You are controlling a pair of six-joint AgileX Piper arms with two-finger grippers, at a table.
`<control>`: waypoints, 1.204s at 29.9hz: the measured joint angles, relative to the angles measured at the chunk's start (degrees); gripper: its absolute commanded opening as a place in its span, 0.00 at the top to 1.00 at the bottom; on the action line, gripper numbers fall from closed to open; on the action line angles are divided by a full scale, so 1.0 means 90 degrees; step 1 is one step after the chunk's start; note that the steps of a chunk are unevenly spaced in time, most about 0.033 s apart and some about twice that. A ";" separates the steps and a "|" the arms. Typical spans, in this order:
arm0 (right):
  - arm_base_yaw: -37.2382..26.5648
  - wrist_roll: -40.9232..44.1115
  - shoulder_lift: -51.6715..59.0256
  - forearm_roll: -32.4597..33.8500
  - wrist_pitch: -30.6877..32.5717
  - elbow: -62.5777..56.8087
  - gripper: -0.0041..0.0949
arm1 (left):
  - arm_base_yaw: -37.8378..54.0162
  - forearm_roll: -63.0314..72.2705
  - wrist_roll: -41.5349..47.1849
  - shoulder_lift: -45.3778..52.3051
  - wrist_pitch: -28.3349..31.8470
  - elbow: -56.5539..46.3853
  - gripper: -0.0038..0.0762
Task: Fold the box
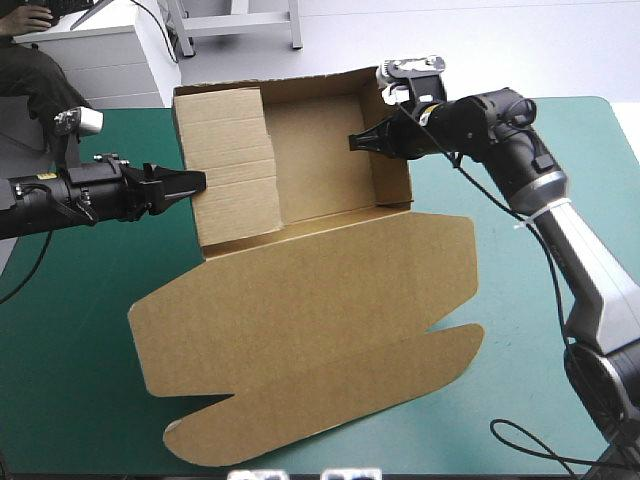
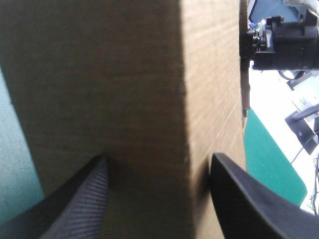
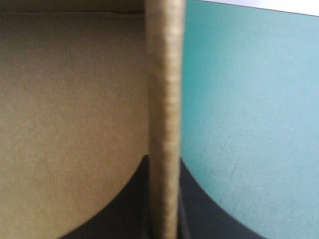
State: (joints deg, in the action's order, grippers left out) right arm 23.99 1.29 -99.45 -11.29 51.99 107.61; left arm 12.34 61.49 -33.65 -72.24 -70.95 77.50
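Robot arms work a brown box (image 1: 300,310) on the teal-green table (image 1: 70,350). The box is half-formed. Its open tray (image 1: 320,150) stands with raised walls toward the table's far edge, and its lid (image 1: 330,290) lies flat toward the near edge, with rounded flaps nearest that edge.

From the table's left edge, the left gripper (image 1: 192,184) reaches in level and meets the tray's left wall (image 1: 235,165), a broad creased panel that leans in over the tray floor. Its black fingers (image 2: 82,199) stand well apart. The wall's board spans the gap ahead of them and the tips are right at its surface, clamped on nothing.

At the middle, the tray floor lies bare between the two walls.

From the table's right edge, the right gripper (image 1: 357,140) comes in over the tray's right wall (image 1: 392,175). The right wrist view shows its jaws all but together, pinching the wall's upper edge. One finger is inside the tray and the other is outside it, above the teal-green cover. The left wrist view also catches this gripper just past the far side of the box.
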 measured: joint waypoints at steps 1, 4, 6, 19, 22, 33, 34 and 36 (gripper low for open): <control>0.0104 0.0083 -0.0050 0.0067 -0.0047 0.0000 0.96 | 0.0000 -0.0046 0.0000 0.0000 0.0000 0.0000 0.41; 0.0339 0.0284 -0.0160 0.0293 -0.0164 0.0000 0.96 | 0.0000 -0.0281 0.0005 0.0000 0.0012 0.0000 0.41; 0.0433 0.0341 -0.0218 0.0386 -0.0194 0.0006 0.96 | 0.0000 -0.0538 0.0136 0.0000 0.0013 0.0000 0.41; 0.0873 0.0365 -0.0407 0.0642 0.0129 0.0782 0.96 | -0.0006 -0.2359 0.1336 0.0008 0.0126 0.0011 0.41; 0.0920 0.0379 -0.0393 0.0593 0.0239 0.0890 0.96 | -0.0005 -0.2415 0.1392 0.0008 0.0362 0.0011 0.44; 0.0933 0.0520 -0.0393 0.0691 0.0711 0.0923 0.96 | -0.0005 -0.2745 0.1536 -0.0005 0.0657 0.0000 0.96; 0.0948 0.0544 -0.0393 0.0724 0.0775 0.0940 0.96 | -0.0035 -0.2813 0.1557 -0.0016 0.0688 0.0000 0.96; 0.0961 0.0596 -0.0393 0.0777 0.0886 0.0959 0.96 | -0.0164 -0.2961 0.1563 -0.0042 0.0772 -0.0010 0.96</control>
State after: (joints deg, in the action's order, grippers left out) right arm 32.64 6.65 -102.99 -4.30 59.96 116.24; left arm 10.86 34.84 -19.58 -72.62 -64.00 77.41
